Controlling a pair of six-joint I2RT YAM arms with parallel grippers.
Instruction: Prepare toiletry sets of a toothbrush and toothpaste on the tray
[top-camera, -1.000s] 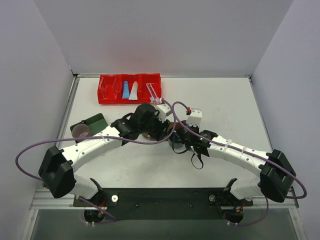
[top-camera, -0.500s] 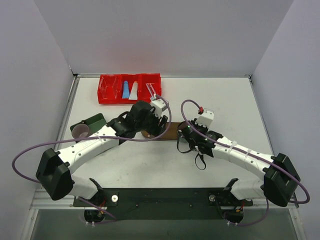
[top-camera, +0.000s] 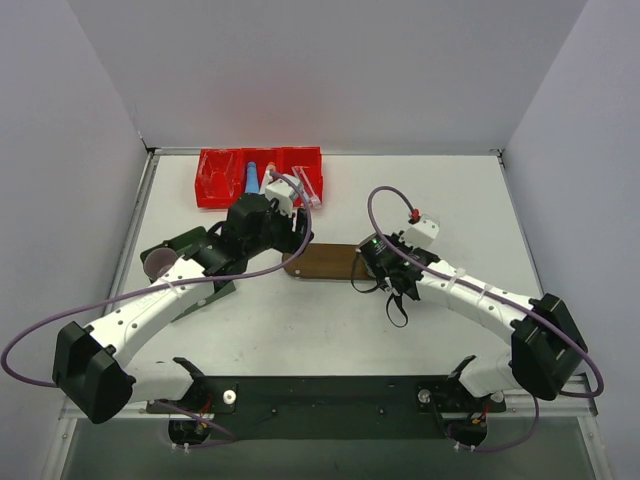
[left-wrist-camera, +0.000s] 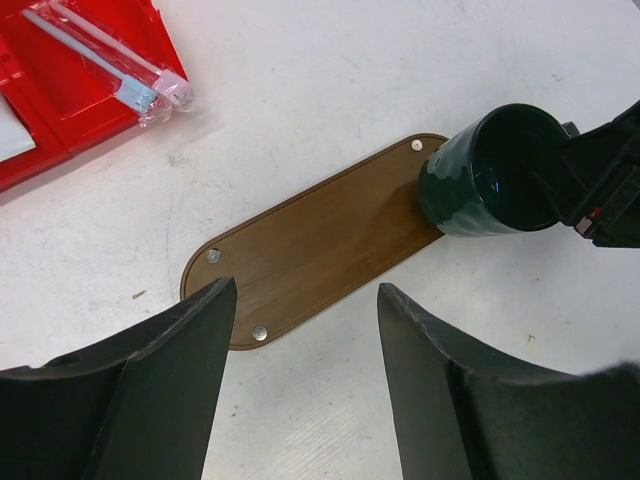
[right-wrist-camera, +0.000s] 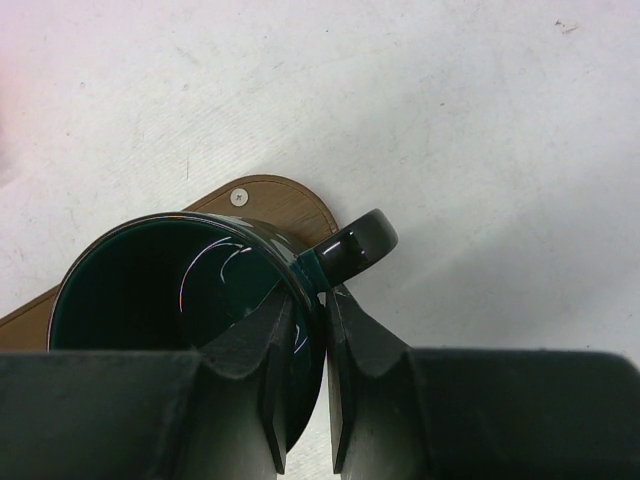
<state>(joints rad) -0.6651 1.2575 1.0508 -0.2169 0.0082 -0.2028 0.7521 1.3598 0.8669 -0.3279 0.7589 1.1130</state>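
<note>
Your right claw (right-wrist-camera: 312, 300) is clenched on the wall of the dark green mug (right-wrist-camera: 150, 290), one finger inside the rim and one outside, just beside the handle. The mug stands upright on the 3 o'clock end of the tray (top-camera: 320, 263). The rest of the tray is bare.

Your left claw (left-wrist-camera: 305, 290) is released, jaws wide with nothing between them. It hangs over the tray's 9 o'clock end.

The toothbrushes (left-wrist-camera: 110, 60) lie together in the right compartment of the red bin (top-camera: 215, 180), at 11 o'clock from the tray on the worktop (top-camera: 450, 200). The blue toothpaste tube (top-camera: 251, 180) sits in the middle compartment. Your arm mostly hides the white one.

The next job looks like a fetch from the bin. Hold the mug level and unmoving. Bring the left claw down square across one brush handle, not along it, so you part it from its twin. Mind the bin wall on the way in.

No brand, label or writing can be read anywhere.
</note>
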